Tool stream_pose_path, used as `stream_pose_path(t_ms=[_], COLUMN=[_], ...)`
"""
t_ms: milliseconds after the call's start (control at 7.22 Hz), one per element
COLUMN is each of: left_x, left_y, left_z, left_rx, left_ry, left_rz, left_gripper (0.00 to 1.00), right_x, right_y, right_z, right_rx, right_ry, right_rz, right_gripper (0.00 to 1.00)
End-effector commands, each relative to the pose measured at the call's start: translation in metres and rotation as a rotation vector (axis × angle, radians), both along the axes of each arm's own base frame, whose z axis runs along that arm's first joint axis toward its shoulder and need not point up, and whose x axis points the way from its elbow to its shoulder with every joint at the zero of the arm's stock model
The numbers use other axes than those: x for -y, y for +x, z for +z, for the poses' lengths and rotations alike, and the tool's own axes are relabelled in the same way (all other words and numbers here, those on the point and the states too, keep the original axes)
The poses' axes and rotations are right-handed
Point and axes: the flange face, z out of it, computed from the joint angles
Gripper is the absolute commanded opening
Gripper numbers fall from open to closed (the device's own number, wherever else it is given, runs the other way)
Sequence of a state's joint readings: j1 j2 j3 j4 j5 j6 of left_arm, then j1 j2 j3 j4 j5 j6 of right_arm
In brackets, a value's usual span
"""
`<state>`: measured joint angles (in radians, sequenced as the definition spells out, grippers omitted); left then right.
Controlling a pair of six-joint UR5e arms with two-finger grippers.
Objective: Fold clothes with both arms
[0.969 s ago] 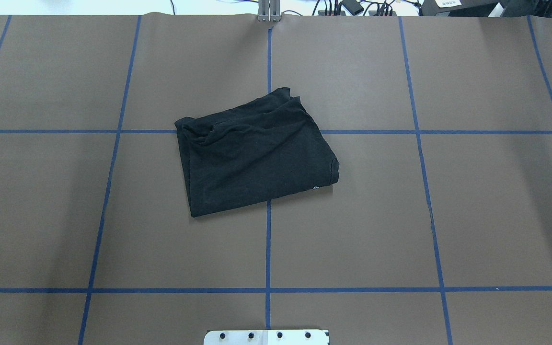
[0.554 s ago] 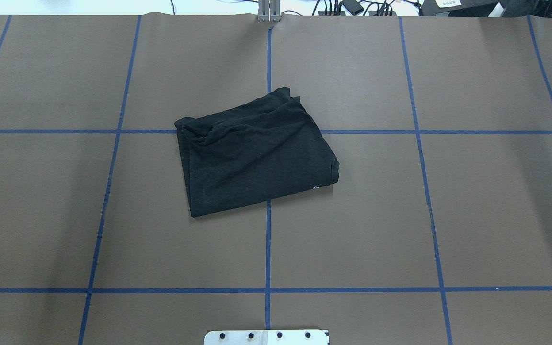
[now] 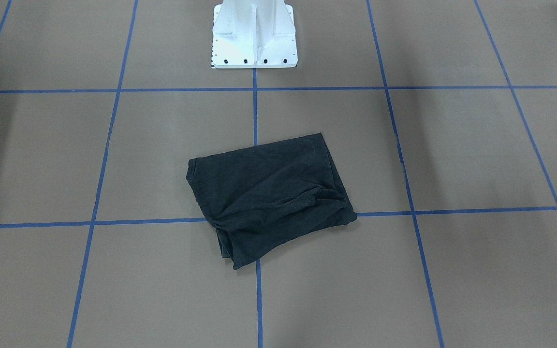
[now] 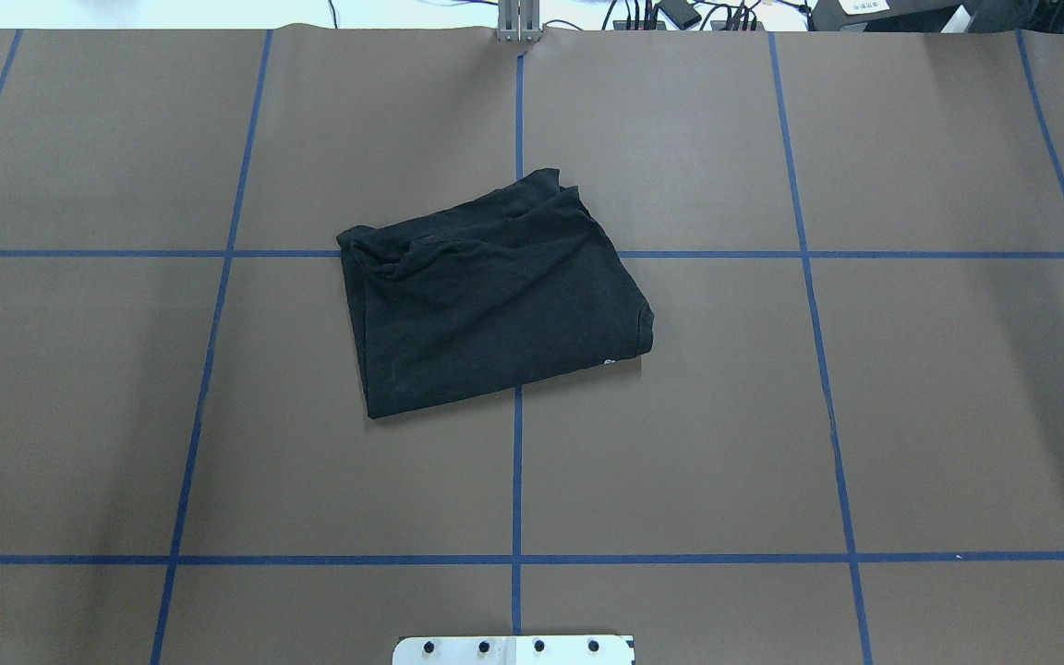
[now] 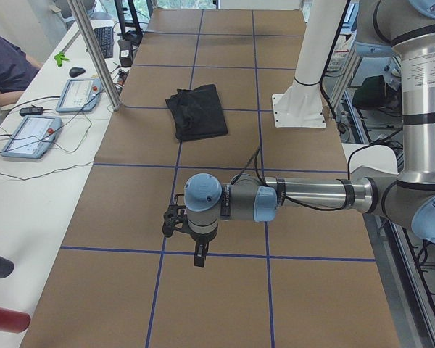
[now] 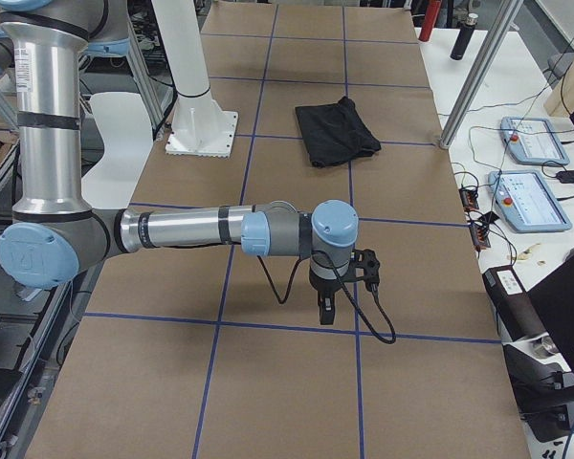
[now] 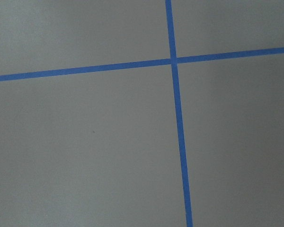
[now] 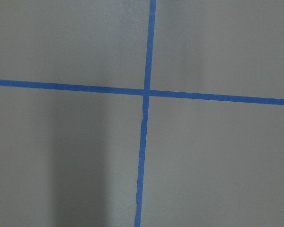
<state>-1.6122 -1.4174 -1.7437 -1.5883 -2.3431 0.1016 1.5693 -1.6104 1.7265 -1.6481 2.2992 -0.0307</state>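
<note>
The black T-shirt (image 4: 495, 296) lies folded into a rough rectangle at the middle of the brown table, with wrinkles along its far edge. Its logo is hidden. It also shows in the front-facing view (image 3: 269, 195) and in both side views (image 5: 196, 110) (image 6: 337, 130). No arm shows in the overhead or front-facing view. My left gripper (image 5: 199, 257) hangs above the table's left end, far from the shirt. My right gripper (image 6: 326, 314) hangs above the right end. I cannot tell whether either is open or shut. Both wrist views show only bare table and blue tape.
The white pedestal base (image 3: 254, 34) stands at the robot's side of the table. Blue tape lines (image 4: 516, 480) form a grid on the brown cover. Control pendants (image 5: 29, 135) (image 6: 536, 201) and an aluminium post (image 5: 94, 54) stand along the far edge. A seated person (image 5: 7, 61) is there.
</note>
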Motion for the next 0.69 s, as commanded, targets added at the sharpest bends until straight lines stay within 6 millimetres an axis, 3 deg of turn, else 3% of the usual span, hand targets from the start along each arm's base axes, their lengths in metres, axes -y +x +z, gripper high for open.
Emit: stream_pose_path(t_ms=[0,554], left_x=[-0.0001,0.0000], left_y=[-0.0001,-0.0001], left_z=[0.0006,-0.0001], left_rx=[0.001,0.001], left_ry=[-0.001,0.000], left_rz=[0.001,0.000], left_gripper=[1.00,1.00], right_x=[-0.0040,-0.0066], right_y=[0.0000,-0.0001], right_z=[0.0002,-0.0029], right_rx=[0.000,0.002], right_ry=[0.000,0.004], right_rz=[0.000,0.000], right_gripper=[1.00,1.00])
